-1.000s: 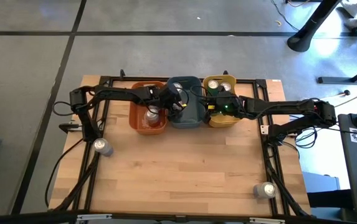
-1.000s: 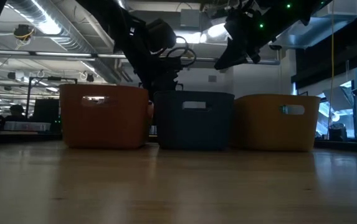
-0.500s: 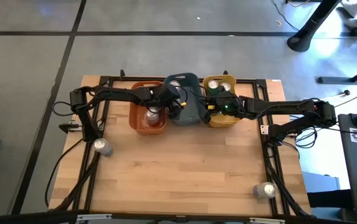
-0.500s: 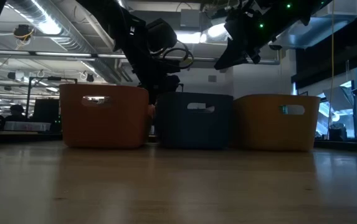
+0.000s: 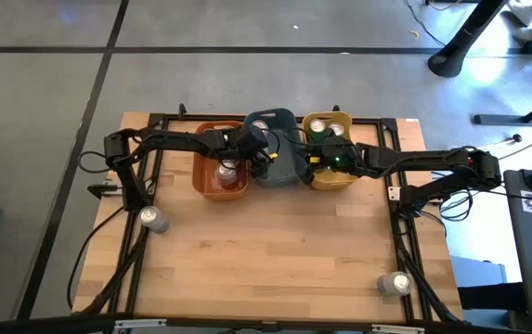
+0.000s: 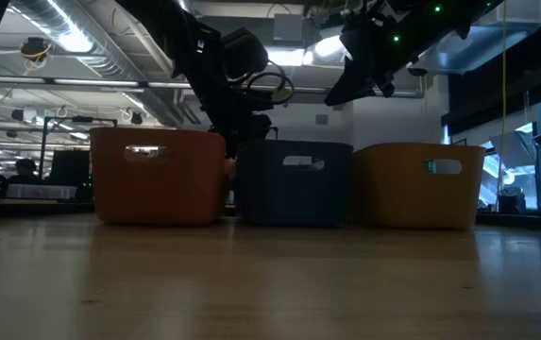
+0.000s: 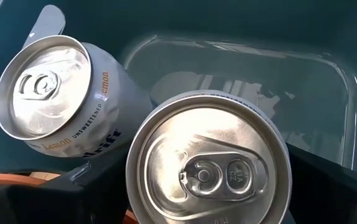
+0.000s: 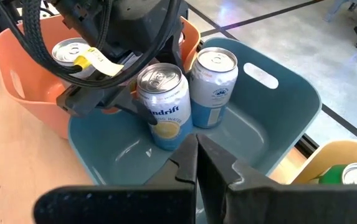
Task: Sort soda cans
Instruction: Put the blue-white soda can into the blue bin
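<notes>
A loose soda can (image 5: 153, 219) lay on the table's left side, unsorted. The orange bin (image 5: 201, 173) already held a can (image 5: 227, 173). Over the blue-grey bin (image 8: 278, 99), the left gripper (image 8: 127, 104) gripped a lemon seltzer can (image 8: 163, 106) between wide-set fingers, beside a can (image 8: 214, 87) already placed. The right gripper (image 8: 197, 163) hovered clenched and empty. The yellow bin (image 5: 343, 178) held green cans (image 5: 329, 127). Another loose can (image 5: 395, 284) remained at the right.
</notes>
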Robot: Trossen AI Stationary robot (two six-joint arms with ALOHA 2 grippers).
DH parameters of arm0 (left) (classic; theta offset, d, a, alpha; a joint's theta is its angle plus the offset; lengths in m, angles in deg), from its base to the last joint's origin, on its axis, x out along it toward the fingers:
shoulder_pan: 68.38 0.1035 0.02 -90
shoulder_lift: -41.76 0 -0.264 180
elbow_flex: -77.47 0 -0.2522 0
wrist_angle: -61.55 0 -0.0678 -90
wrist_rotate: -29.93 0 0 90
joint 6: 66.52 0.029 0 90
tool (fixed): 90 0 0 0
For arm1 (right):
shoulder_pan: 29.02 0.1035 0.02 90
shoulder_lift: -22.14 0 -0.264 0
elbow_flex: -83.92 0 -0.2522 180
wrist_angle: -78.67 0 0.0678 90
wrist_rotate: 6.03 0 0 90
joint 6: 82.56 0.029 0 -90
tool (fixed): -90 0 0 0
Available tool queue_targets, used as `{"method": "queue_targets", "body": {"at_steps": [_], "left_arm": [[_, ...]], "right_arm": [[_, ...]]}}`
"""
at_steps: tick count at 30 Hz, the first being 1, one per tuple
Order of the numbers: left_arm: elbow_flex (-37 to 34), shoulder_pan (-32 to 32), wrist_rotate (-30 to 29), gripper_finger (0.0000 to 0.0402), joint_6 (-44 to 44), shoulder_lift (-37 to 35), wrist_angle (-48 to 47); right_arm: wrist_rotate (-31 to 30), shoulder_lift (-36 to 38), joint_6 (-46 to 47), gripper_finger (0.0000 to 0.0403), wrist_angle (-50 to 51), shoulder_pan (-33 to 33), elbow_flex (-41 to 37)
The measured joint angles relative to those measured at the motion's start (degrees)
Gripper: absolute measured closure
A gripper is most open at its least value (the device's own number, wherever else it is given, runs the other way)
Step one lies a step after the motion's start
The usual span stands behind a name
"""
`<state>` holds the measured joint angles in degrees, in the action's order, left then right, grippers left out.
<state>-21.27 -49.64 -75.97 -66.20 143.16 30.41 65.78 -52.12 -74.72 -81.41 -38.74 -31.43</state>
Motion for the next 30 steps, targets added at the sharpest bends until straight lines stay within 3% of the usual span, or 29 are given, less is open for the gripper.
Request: {"method": "queue_targets", "body": {"at_steps": [6,13,18,22,26,30], "left_arm": [[0.00,0.00,0.04,0.0064,0.08,0.00,0.01],[0.00,0.00,0.08,0.0006,-0.53,-0.04,0.02],[0.09,0.00,0.09,0.0022,-0.21,-0.04,-0.16],[3.22,0.00,0.11,0.0025,1.18,-1.08,-7.08],[6.78,-0.05,0.07,0.0025,1.60,-4.20,-13.15],[7.54,-0.55,-0.01,0.0025,1.34,-9.46,-13.37]], "right_arm": [[0.00,0.00,0.00,0.0395,0.00,0.00,0.00],[-0.01,0.00,0.00,0.0395,0.00,0.00,0.00],[0.00,0.00,0.00,0.0395,0.00,0.00,0.00],[-0.01,0.00,0.00,0.0395,0.01,0.00,0.00],[-0.04,0.00,-0.02,0.0395,0.25,0.00,0.00],[-0.23,0.00,-0.02,0.0395,0.36,0.00,0.00]]}}
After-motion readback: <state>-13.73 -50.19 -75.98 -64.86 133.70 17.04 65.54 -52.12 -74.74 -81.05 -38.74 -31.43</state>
